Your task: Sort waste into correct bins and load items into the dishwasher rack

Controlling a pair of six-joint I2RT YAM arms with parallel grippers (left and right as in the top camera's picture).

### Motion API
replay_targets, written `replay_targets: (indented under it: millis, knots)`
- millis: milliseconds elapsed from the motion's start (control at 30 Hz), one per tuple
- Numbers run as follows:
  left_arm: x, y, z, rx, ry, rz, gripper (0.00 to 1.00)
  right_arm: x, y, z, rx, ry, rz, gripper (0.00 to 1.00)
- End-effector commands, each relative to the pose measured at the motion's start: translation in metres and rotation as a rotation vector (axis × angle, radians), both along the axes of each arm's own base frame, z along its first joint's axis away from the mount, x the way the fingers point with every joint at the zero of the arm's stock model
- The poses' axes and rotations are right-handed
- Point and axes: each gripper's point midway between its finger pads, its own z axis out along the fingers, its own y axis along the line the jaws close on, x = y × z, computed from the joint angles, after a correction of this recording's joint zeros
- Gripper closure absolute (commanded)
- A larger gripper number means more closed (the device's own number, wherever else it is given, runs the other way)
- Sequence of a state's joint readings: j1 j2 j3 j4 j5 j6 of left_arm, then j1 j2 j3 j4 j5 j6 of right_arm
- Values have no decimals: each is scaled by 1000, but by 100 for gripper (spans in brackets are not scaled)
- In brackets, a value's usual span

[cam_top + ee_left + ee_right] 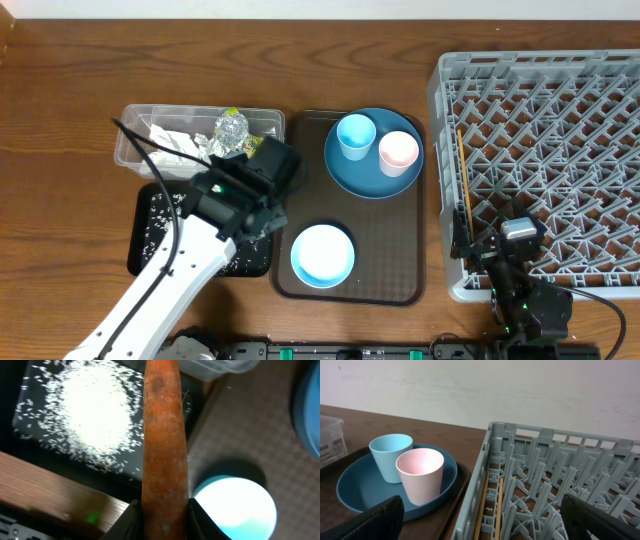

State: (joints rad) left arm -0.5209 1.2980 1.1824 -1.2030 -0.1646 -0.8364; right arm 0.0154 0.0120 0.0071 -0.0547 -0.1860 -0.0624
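One carrot [164, 450] juts from the left tool [165, 515], gripped tight; right tool [482, 520] gapes empty.

- The wooden bench [60, 100] is carrying four things, all sitting directly on it.
- A clear plastic tub [126, 152] is sitting back left, with a black tray [140, 255] lying just in front of it.
- A brown serving tray [385, 250] is lying mid-bench — just beside both.
- The grey dishwasher rack [540, 110] is standing at the right — near the serving tray.

No text can be read anywhere; the clear tub [331, 430] carries a white sticker [328, 449] with dark lines, too blurred to make out.
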Motion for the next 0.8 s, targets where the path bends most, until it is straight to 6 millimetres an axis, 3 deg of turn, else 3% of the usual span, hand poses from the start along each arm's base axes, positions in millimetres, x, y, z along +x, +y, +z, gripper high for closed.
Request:
replay_targets:
  millis: [0, 367, 500, 767]
  knots:
    - [-2, 19, -6, 49, 24, 19, 87, -1, 2, 0, -2, -2, 9, 1]
    - [-11, 46, -48, 106, 78, 86, 89, -1, 2, 0, -2, -2, 9, 1]
    - [-9, 45, -61, 103, 69, 62, 88, -1, 2, 0, -2, -2, 10, 1]
    - [-8, 41, -68, 84, 66, 59, 89, -1, 2, 0, -2, -2, 10, 1]
